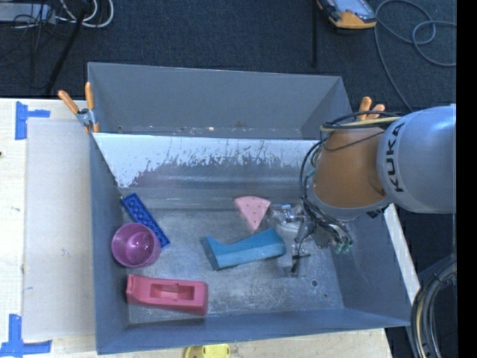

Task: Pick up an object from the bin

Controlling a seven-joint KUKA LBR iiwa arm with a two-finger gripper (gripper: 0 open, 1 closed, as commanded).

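Since nothing is up off the floor of the bin [216, 118] yet, the job looks to be at the reaching step. Far left of the blue block [242, 250] lies a flat blue plate [144, 218] with little bumps, like a toy brick. Also left of the blue block sits a round purple cup [135, 245], smooth, with its mouth up. Left of the blue block and nearer the front lies a long pink block [165, 294] with a slot on top. The blue block is a long wedge and looks soft, like foam. Just behind it is a pink wedge [253, 211] with tiny dots, like a sponge. At the blue block's right end hangs the pincer [297, 258], low and very near. I cannot tell if it is apart or together. Next, I think, it must line up over that end, then close and lift.
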